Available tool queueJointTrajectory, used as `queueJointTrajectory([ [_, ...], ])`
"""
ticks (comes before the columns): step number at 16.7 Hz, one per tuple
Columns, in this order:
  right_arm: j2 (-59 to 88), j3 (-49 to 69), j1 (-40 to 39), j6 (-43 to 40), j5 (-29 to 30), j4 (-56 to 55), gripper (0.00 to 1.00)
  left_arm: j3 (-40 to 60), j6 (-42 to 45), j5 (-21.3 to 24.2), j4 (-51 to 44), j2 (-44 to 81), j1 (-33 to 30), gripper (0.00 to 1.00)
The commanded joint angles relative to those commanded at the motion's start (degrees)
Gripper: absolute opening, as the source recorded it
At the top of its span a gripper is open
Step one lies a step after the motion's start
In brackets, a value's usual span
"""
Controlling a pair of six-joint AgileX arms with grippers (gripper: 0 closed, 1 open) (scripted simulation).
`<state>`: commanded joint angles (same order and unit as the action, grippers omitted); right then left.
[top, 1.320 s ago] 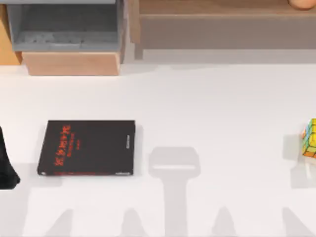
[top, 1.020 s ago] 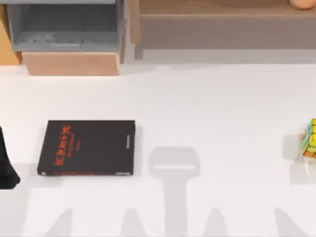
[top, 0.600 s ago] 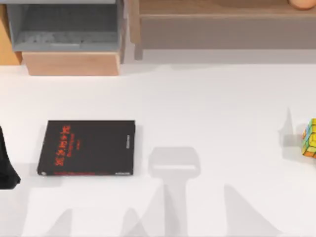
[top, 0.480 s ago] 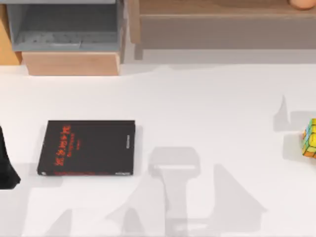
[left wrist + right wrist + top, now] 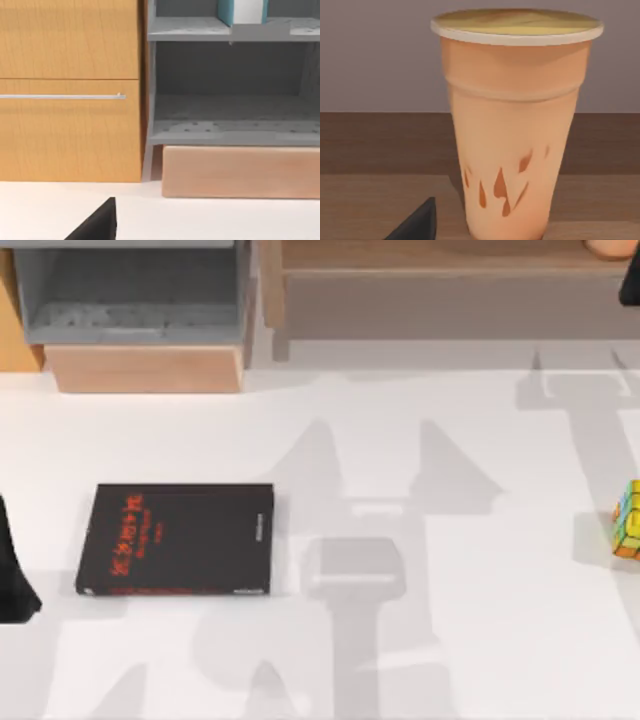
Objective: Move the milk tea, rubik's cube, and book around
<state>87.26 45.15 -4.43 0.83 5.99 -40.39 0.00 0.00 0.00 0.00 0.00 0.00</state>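
The milk tea (image 5: 514,125) is a peach-tan cup with a pale lid. It stands upright on the long wooden shelf (image 5: 380,200), close in front of my right gripper (image 5: 417,226). In the top view a sliver of the milk tea (image 5: 606,248) shows at the far right corner, with my right arm (image 5: 632,280) beside it. The rubik's cube (image 5: 628,520) sits on the table at the right edge. The black book (image 5: 175,540) with red characters lies flat at left of centre. My left arm (image 5: 12,570) rests at the left edge, beside the book.
A grey open cabinet (image 5: 130,295) with a wooden block (image 5: 145,368) under it stands at the back left. The long wooden shelf (image 5: 440,295) runs along the back right. The left wrist view faces an orange cabinet door (image 5: 65,95) and grey shelves (image 5: 230,125).
My right arm has come into sight at the far right corner by the shelf, and its shadows have swept up across the table. Book, cube and left arm have not moved.
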Motion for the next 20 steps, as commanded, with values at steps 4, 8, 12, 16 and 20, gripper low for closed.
queueJointTrajectory([
  [4,12.1,7.0,-0.6,-0.4,0.9,-6.3,1.00,0.0,0.0,0.0,0.0,0.0,0.0,1.00],
  [8,15.7,9.2,-0.8,-0.6,1.2,-8.2,1.00,0.0,0.0,0.0,0.0,0.0,0.0,1.00],
  [12,15.7,9.0,-0.5,-0.6,1.2,-8.1,1.00,0.0,0.0,0.0,0.0,0.0,0.0,1.00],
  [16,19.7,14.6,-0.3,-0.6,0.9,-6.8,1.00,0.0,0.0,0.0,0.0,0.0,0.0,1.00],
  [20,26.1,23.6,0.2,-0.7,0.5,-4.1,1.00,0.0,0.0,0.0,0.0,0.0,0.0,1.00],
])
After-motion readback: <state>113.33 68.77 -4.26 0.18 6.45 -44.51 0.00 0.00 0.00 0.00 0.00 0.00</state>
